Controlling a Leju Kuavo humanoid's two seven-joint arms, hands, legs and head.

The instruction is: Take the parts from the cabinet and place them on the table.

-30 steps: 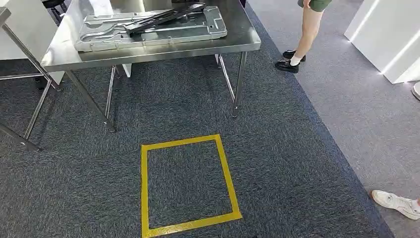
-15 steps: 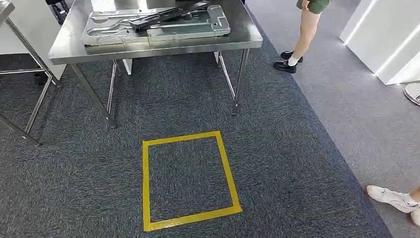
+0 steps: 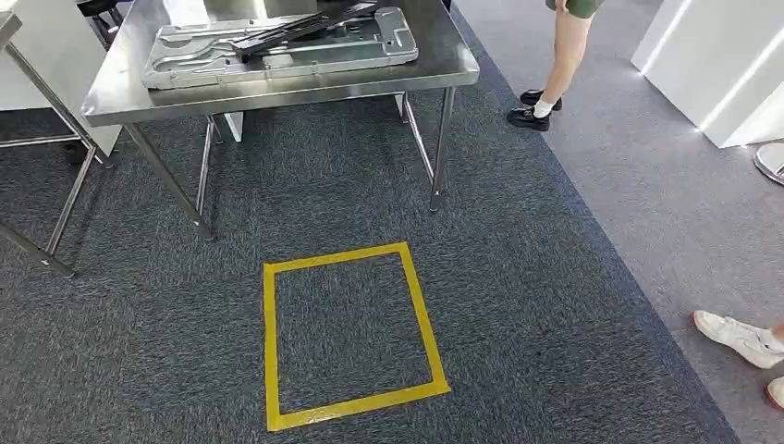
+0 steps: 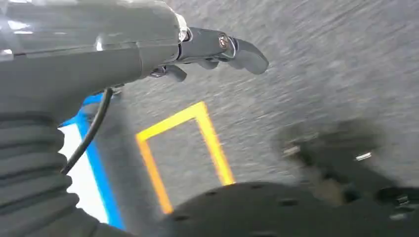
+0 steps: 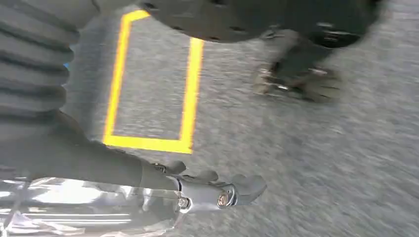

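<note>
On the steel table (image 3: 444, 67) at the far side of the carpet lies a large grey stamped metal panel (image 3: 277, 54). A long black part (image 3: 305, 22) rests slantwise on top of it. My left hand (image 4: 217, 47) hangs over the grey carpet, fingers loosely out, holding nothing. Over the carpet on the other side hangs my right hand (image 5: 217, 192), also with nothing in its fingers. A yellow tape square (image 3: 269, 342) marks the floor between me and the table; its yellow tape (image 4: 210, 140) also shows in the left wrist view.
A person's legs (image 3: 566, 55) in black shoes stand right of the table. Another person's white shoe (image 3: 740, 335) is at the carpet's right edge. Legs of a second table (image 3: 57, 199) stand at the left, and a white unit (image 3: 712, 65) at the far right.
The whole picture sways slightly as the camera moves; the table stays about as far away. The white shoe at the right has shifted a little.
</note>
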